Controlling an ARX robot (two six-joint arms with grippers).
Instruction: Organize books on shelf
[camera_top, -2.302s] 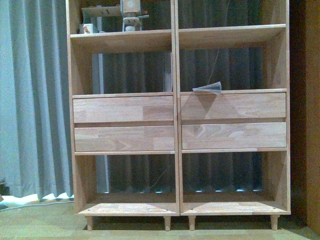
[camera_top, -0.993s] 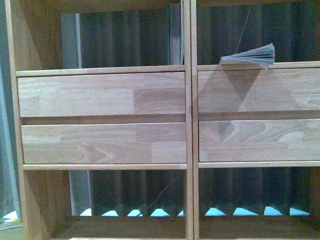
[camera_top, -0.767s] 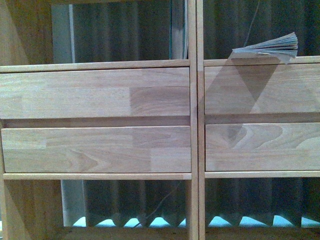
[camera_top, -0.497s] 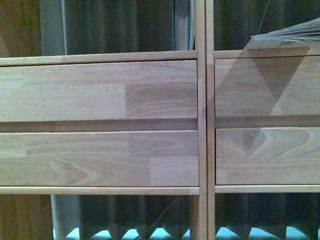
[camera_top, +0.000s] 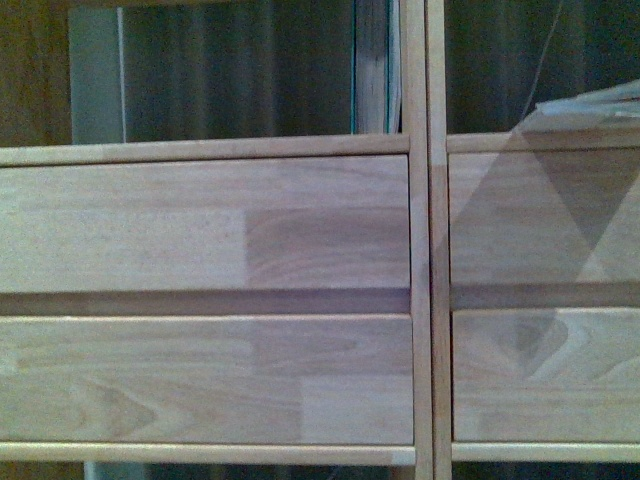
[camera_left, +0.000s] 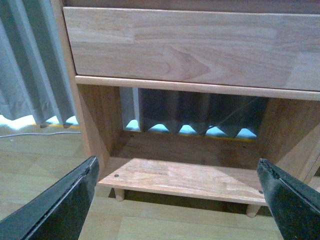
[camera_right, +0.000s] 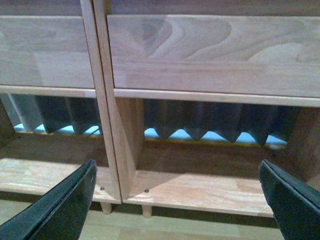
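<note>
The light wood shelf (camera_top: 420, 250) fills the front view at close range, with its drawer fronts (camera_top: 200, 225) across the middle. The thick teal-green book (camera_top: 370, 70) stands upright in the left middle compartment, against the central divider. The pale floppy booklet (camera_top: 600, 100) lies fanned on the board above the right drawers, cut by the picture's edge. Neither gripper shows in the front view. My left gripper (camera_left: 177, 200) is open and empty, low before the shelf's bottom left compartment (camera_left: 185, 177). My right gripper (camera_right: 177, 200) is open and empty before the bottom right compartment (camera_right: 210, 187).
A grey curtain (camera_left: 30, 65) hangs behind and to the left of the shelf. A white cable (camera_left: 30, 135) lies on the wood floor (camera_left: 45, 170) by the shelf's left side. Short round legs (camera_right: 146, 210) hold the shelf off the floor.
The front view has closed in on the shelf: the drawers look larger, the teal book is still just left of the divider, and the booklet is at the right edge.
</note>
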